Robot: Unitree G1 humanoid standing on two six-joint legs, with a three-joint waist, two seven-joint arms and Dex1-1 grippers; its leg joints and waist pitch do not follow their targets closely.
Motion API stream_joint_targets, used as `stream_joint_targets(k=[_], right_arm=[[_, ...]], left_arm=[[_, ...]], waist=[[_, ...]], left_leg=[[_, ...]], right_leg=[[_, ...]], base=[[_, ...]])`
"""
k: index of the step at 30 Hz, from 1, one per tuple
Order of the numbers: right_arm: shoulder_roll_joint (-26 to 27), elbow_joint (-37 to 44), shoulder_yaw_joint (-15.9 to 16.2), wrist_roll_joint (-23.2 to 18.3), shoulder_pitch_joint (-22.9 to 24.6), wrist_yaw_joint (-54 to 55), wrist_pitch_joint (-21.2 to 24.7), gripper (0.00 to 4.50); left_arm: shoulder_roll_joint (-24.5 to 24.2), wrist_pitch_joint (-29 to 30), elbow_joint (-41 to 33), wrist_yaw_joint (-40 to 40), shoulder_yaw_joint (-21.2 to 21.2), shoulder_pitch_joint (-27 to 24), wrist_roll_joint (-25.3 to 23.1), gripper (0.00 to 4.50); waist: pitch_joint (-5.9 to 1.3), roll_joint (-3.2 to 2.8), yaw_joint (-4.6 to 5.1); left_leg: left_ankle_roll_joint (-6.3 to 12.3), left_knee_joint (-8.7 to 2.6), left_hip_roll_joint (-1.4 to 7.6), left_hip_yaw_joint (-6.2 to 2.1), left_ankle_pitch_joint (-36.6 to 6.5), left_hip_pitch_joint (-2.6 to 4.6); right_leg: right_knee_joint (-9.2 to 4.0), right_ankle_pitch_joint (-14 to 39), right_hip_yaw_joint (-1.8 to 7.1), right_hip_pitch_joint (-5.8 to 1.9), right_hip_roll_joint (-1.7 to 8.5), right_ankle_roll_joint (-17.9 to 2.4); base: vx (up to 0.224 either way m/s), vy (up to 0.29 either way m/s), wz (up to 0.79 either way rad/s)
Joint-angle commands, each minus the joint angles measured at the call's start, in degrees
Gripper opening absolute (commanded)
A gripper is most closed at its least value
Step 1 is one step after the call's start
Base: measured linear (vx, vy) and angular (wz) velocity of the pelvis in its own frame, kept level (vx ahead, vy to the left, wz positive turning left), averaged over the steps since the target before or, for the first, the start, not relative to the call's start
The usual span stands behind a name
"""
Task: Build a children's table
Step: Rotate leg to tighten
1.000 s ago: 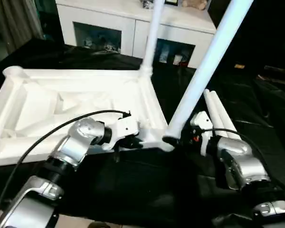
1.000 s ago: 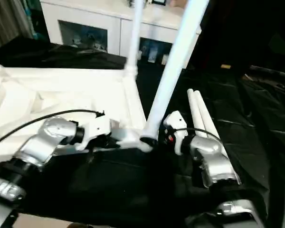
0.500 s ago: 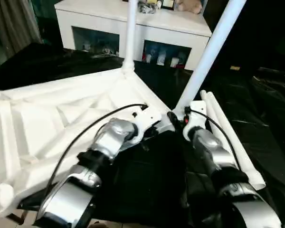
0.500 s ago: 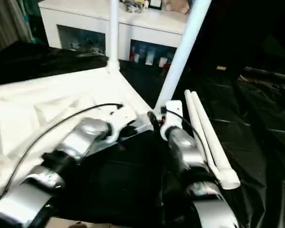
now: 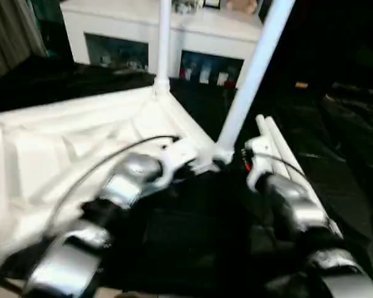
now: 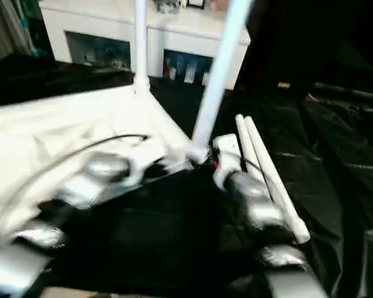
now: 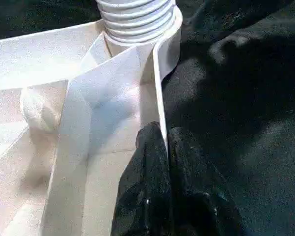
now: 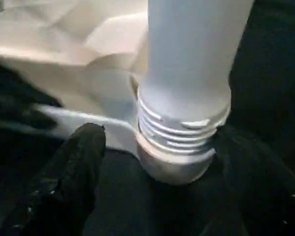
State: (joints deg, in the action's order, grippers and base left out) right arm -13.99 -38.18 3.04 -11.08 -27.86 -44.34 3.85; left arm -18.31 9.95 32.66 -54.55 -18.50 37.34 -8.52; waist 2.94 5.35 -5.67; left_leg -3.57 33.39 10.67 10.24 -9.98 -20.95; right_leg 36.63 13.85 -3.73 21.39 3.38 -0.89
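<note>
You have four smooth, tapered white legs: two stand in the tabletop's point(image 5: 43, 143) round sockets, the near leg point(image 5: 252, 71) and the far leg point(image 5: 163, 37); two loose legs point(image 5: 270, 139) lie at 3 o'clock. The left gripper point(image 7: 163, 147) is clenched on the thin rim. The right gripper point(image 8: 157, 162) is spread around the near leg's ribbed base.
</note>
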Motion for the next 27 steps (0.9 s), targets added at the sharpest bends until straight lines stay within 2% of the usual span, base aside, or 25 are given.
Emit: stream_joint_targets(k=[1, 3, 7, 8, 11, 14, 18, 20, 21, 27], right_arm=[[-1.9, 3.0, 0.4, -1.1, 0.4, -5.0, -0.1, 3.72], [-2.9, 3.8, 0.8, -1.1, 0.8, -7.2, -0.5, 3.72], [-3.4, 5.1, 2.2, -1.1, 1.7, -9.2, -0.1, 3.72], [-3.3, 5.4, 2.6, -1.0, 1.9, -9.3, 0.1, 3.72], [-3.2, 5.9, 2.9, -0.7, 2.1, -10.2, 0.3, 3.72], [-3.2, 6.1, 2.9, -0.7, 2.2, -11.3, 0.6, 3.72], [-3.4, 5.6, 3.1, -0.8, 2.1, -12.0, 0.7, 3.29], [-3.4, 5.3, 3.1, -0.7, 2.0, -12.2, 0.6, 3.21], [-3.4, 5.1, 3.1, -0.7, 2.0, -12.3, 0.6, 3.01], [-2.9, 4.4, 2.8, -0.7, 1.7, -12.1, 1.0, 2.76]], left_arm=[[-0.7, -3.5, -2.7, -7.1, -2.0, -3.2, 2.9, 0.00], [-2.4, -4.1, -5.7, -11.4, -2.8, -4.7, 4.3, 0.00], [-3.2, -4.1, -7.5, -12.9, -3.2, -6.0, 5.0, 0.00], [-3.4, -4.0, -7.8, -13.1, -3.2, -6.2, 5.1, 0.00], [-3.7, -3.9, -8.3, -13.3, -3.1, -6.5, 5.0, 0.00], [-4.1, -3.8, -8.8, -13.9, -2.8, -6.7, 5.0, 0.00], [-4.3, -3.5, -8.9, -14.0, -2.3, -6.7, 4.7, 0.00], [-4.4, -3.5, -8.9, -14.0, -2.3, -6.7, 4.8, 0.00], [-4.5, -3.5, -8.9, -14.0, -2.3, -6.7, 4.8, 0.00], [-4.5, -3.2, -8.8, -14.0, -2.2, -6.8, 4.9, 0.00]], waist=[[-3.30, 0.05, -0.57], [-3.22, 0.09, -0.52], [-3.06, -0.09, -1.04], [-2.96, -0.14, -1.28], [-2.88, 0.15, -1.39], [-2.88, 0.26, -1.38], [-3.03, 0.39, -1.41], [-3.02, 0.38, -1.42], [-3.00, 0.47, -1.42], [-3.06, 0.40, -1.39]], left_leg=[[3.33, -3.80, 3.66, -1.34, -7.0, 0.56], [4.41, -3.64, 3.50, -0.98, -5.1, 0.71], [4.46, -3.69, 3.62, -0.77, -5.9, 1.01], [4.05, -3.80, 3.65, -0.74, -6.8, 1.14], [2.68, -3.99, 3.56, -0.79, -8.5, 0.91], [2.26, -4.02, 3.56, -0.84, -8.6, 0.86], [3.11, -3.76, 3.38, -0.73, -5.9, 0.73], [3.29, -3.74, 3.41, -0.71, -5.9, 0.78], [3.32, -3.73, 3.39, -0.69, -6.0, 0.79], [3.09, -3.71, 3.40, -0.69, -6.1, 0.81]], right_leg=[[-4.46, 2.1, 3.24, -2.42, 6.09, -11.8], [-4.00, -2.2, 3.17, -2.09, 5.70, -13.1], [-4.09, -1.7, 3.20, -1.83, 5.79, -13.9], [-4.27, -0.3, 3.21, -1.74, 5.84, -13.8], [-4.55, 3.2, 3.24, -1.91, 5.91, -12.8], [-4.64, 4.2, 3.26, -1.92, 5.98, -12.0], [-4.25, 1.2, 3.23, -1.98, 5.81, -12.0], [-4.27, 1.2, 3.21, -1.96, 5.84, -12.1], [-4.30, 1.4, 3.21, -1.95, 5.81, -12.1], [-4.27, 1.8, 3.22, -1.95, 5.80, -12.0]], base=[[0.000, 0.000, 0.00], [0.000, 0.000, 0.00], [0.000, 0.000, 0.00], [0.000, 0.000, 0.00], [0.000, 0.000, 0.00], [0.000, 0.000, 0.00], [0.000, 0.000, 0.00], [0.000, 0.000, 0.00], [0.000, 0.000, 0.00], [0.000, 0.000, 0.00]])
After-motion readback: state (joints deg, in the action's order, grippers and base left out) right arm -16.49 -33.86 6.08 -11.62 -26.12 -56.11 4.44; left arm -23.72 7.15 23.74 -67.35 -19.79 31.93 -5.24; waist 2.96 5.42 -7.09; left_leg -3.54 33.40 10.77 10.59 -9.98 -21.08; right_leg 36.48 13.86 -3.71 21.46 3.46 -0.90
